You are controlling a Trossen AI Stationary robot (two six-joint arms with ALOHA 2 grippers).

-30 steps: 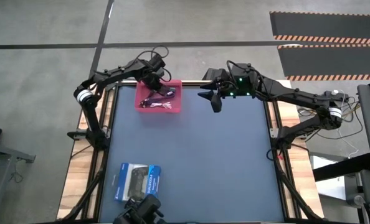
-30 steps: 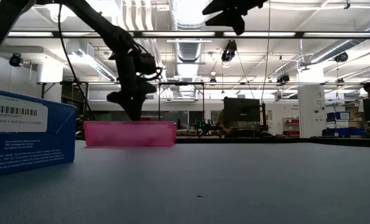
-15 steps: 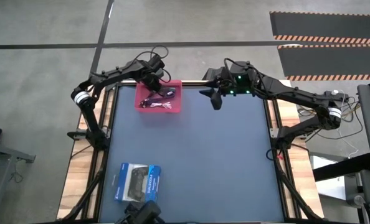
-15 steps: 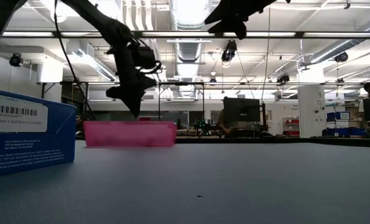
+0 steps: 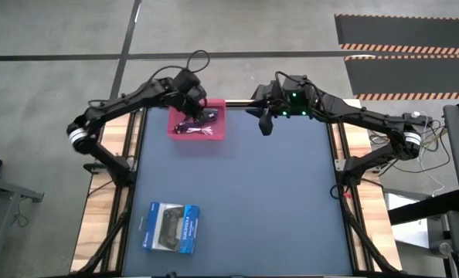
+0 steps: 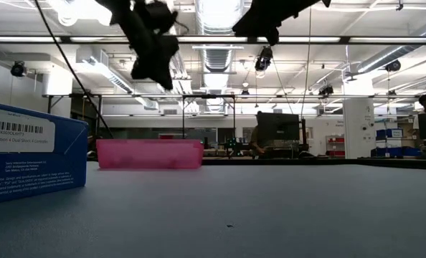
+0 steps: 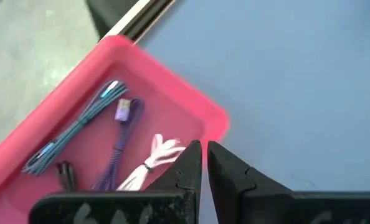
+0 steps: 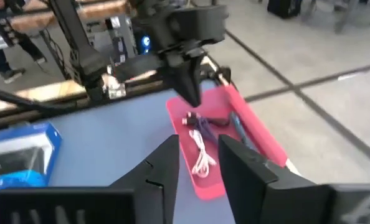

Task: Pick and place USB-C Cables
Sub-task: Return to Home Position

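Observation:
The pink tray (image 5: 218, 133) sits at the table's far edge, left of centre. In the left wrist view several cables lie on its floor: a teal-blue one (image 7: 73, 134), a dark purple one (image 7: 116, 149), a white one (image 7: 154, 158) and a black one (image 7: 63, 171). My left gripper (image 5: 201, 108) hangs high above the tray, shut and with nothing in it (image 7: 203, 155). It also shows in the low view (image 6: 155, 72). My right gripper (image 5: 264, 123) hovers high to the right of the tray, open and holding nothing (image 8: 200, 162).
A blue-and-white boxed game controller (image 5: 171, 227) lies near the table's near-left corner and fills the left edge of the low view (image 6: 26, 154). Bare blue table spreads between the tray and the box and over the whole right half.
My left gripper has risen straight up from just above the tray's rim to well above it, closing fully and carrying nothing; its arm has swung out toward the table's left. The cables have stayed in the tray. My right gripper has edged slightly toward the far edge.

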